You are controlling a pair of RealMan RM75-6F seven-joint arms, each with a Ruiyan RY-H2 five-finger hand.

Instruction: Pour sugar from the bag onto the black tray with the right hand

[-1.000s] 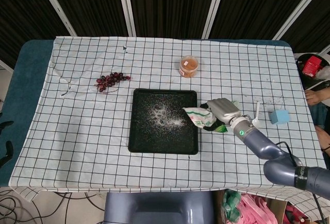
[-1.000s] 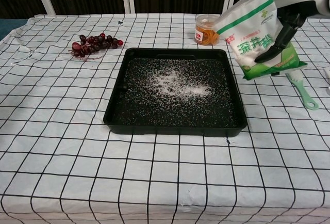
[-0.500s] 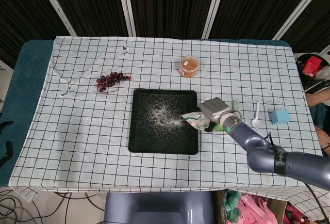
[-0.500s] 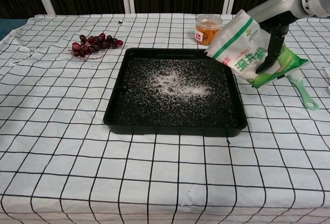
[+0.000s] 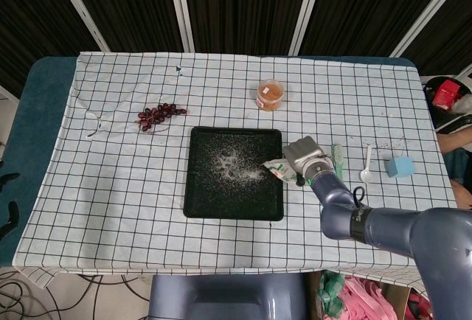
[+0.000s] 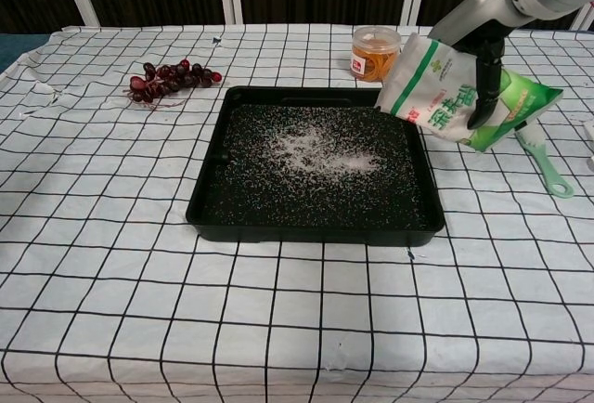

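The sugar bag hangs in the air over the right edge of the black tray, tipped so that its upper corner points down and left toward the tray's far right corner while its green bottom end sticks out to the right over the counter. Over the last second it has swung from nearly upright, held off beside the tray, to this lower, leaning attitude with its mouth carried in over the rim, so I judge another pour is beginning. A scatter of white sugar already lies across the middle of the tray, which means part of the task is done; whether grains are falling right now I cannot tell. The right hand grips the bag around its middle, dark fingers wrapped down its printed face and pinching it; in the head view the hand covers most of the bag, with the forearm running back and down toward the lower right. The left hand's dark fingers show at the left edge of the head view. Beyond the tray stand an orange-lidded jar and a bunch of dark grapes, and a green brush lies just right of the bag.
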